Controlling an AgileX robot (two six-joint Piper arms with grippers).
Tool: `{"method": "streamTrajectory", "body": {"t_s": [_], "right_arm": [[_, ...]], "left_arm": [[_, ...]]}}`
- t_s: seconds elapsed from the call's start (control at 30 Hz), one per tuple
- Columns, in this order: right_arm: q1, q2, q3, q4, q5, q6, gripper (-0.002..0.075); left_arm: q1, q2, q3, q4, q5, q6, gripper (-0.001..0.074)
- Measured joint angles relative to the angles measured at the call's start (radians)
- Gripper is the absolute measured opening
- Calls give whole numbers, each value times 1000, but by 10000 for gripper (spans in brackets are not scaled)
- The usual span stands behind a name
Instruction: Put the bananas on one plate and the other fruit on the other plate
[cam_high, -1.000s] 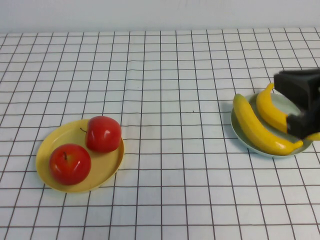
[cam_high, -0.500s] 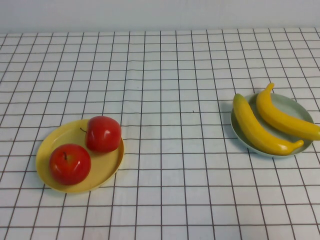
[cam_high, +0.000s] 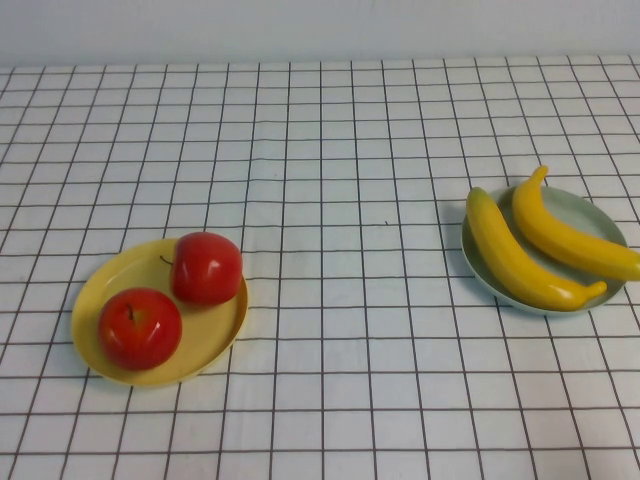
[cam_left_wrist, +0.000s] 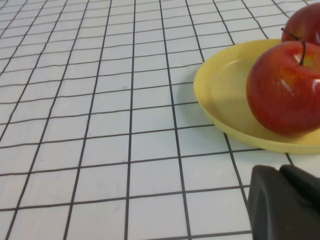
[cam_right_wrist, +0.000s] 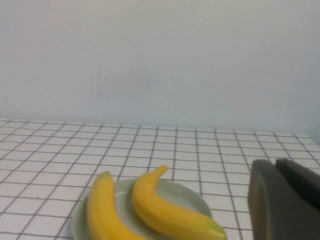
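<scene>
White cloth ruled in a dark grid (cam_high: 330, 180) covers the whole table, with a pale wall (cam_right_wrist: 160, 60) behind its far edge. On my left side sits the yellow plate (cam_high: 105, 275), carrying both red apples: one apple (cam_high: 140, 328) toward the near rim, the other apple (cam_high: 207, 267) just beyond it and a little to the right, the two touching or nearly so, the nearer one's stem up, the farther one's pointing left. On my right side, well apart from it, sits the pale green plate (cam_high: 592, 212) with both bananas lying side by side along it. The nearer banana (cam_high: 515, 258) curves across the plate's left half, its blunt end overhanging the rim toward the table's centre; the farther banana (cam_high: 565, 235) lies just beside it, its tip reaching past the plate's right edge.

Neither of my arms shows from the raised camera. My left gripper (cam_left_wrist: 287, 202) appears only in its own wrist camera, a dark block low over the cloth just beside the yellow plate's rim, fingers pressed together and holding nothing. My right gripper (cam_right_wrist: 282, 200) shows likewise in its wrist camera, near the green plate and clear of the bananas, fingers also pressed together and empty.
</scene>
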Motion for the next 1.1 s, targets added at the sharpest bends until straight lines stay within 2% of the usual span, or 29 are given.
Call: {"method": "streamTrajectory", "body": {"t_s": [0.2, 0.33, 0.47, 0.63, 0.7, 0.83, 0.9, 0.97, 1.1], "right_arm": [[-213, -90, 0, 15, 180, -22, -14], [-316, -149, 2, 21, 350, -22, -14], [-365, -166, 2, 68, 408, -23, -15], [-372, -170, 3, 90, 408, -11, -15], [-372, -171, 3, 16, 415, 81, -15], [-372, -228, 3, -406, 519, 577, -15], [-372, -249, 4, -571, 600, 758, -15], [-372, -253, 7, -640, 668, 832, -15], [-372, -253, 7, -647, 699, 845, -15]], "left_arm": [[0, 0, 0, 0, 0, 0, -4], [0, 0, 0, 0, 0, 0, -4], [0, 0, 0, 0, 0, 0, -4], [0, 0, 0, 0, 0, 0, -4], [0, 0, 0, 0, 0, 0, -4], [0, 0, 0, 0, 0, 0, -4], [0, 0, 0, 0, 0, 0, -4], [0, 0, 0, 0, 0, 0, -4], [0, 0, 0, 0, 0, -2, -4]]}}
